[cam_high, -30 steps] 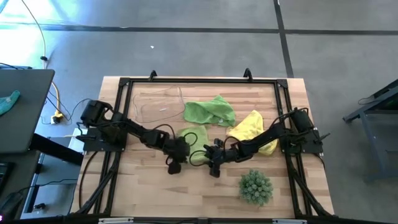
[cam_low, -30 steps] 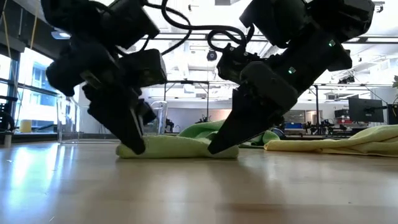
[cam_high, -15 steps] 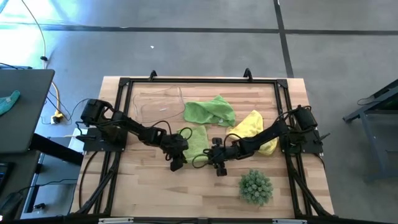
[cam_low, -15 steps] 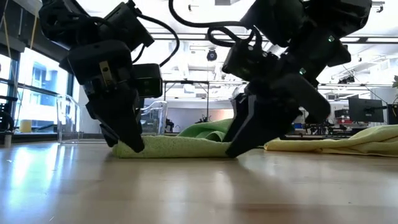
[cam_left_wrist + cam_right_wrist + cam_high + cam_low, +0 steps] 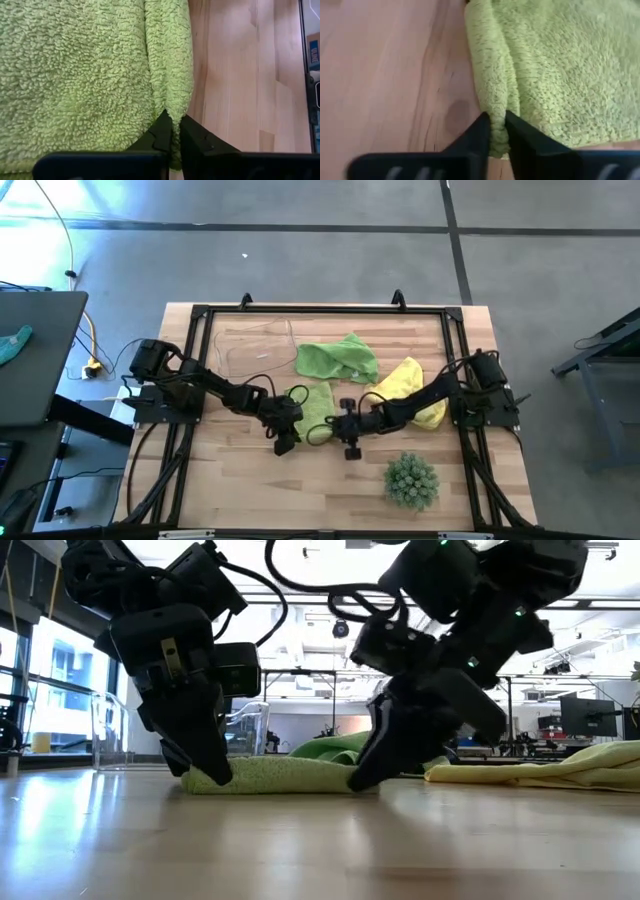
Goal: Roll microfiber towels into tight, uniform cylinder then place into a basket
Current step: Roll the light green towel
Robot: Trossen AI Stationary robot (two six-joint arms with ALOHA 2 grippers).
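The lime green towel (image 5: 316, 409) being worked lies flat on the wooden bench (image 5: 250, 490), just in front of a second, crumpled lime green towel (image 5: 337, 358). Its near hem is turned over into a narrow roll whose long axis runs from one gripper to the other, across the bench. The pile is a nubbly, looped microfiber, seen close in both wrist views.

The left gripper (image 5: 283, 442) has its jaws clenched on the rolled hem at the towel's left end; the two dark fingers (image 5: 161, 135) pinch the fold between them. The right gripper (image 5: 351, 447) has its jaws grasping the same hem at the right end, its fingers (image 5: 479, 136) squeezed onto the roll. In the low view both grippers (image 5: 205, 762) (image 5: 368, 768) slant steeply down to the bench, each leaning toward the towel (image 5: 280, 774) between them. Both arms stretch low from their bases at the bench's side rails toward the middle.

The yellow towel (image 5: 408, 388) lies rumpled to the right of the crumpled green one, partly under the right arm. A spiky green ball-shaped plant (image 5: 411, 480) sits nearer the front edge, right of the worked towel.
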